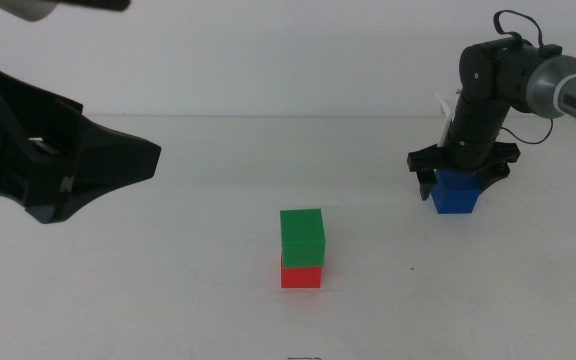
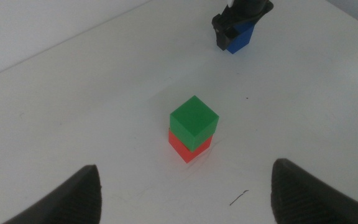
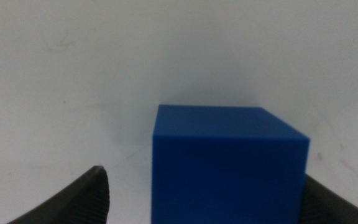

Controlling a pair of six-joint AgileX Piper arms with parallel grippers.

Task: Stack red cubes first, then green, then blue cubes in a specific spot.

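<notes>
While green [image 1: 301,235] tops red [image 1: 301,276], right hand [image 1: 463,172] straddles blue [image 1: 456,192].

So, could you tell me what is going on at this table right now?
A colour stack is being built. The green cube already sits on the red cube on the white table. The right gripper is down over the blue cube at the far right, jaws open on either side of it, not yet closed. The left gripper waits open at the left.
</notes>
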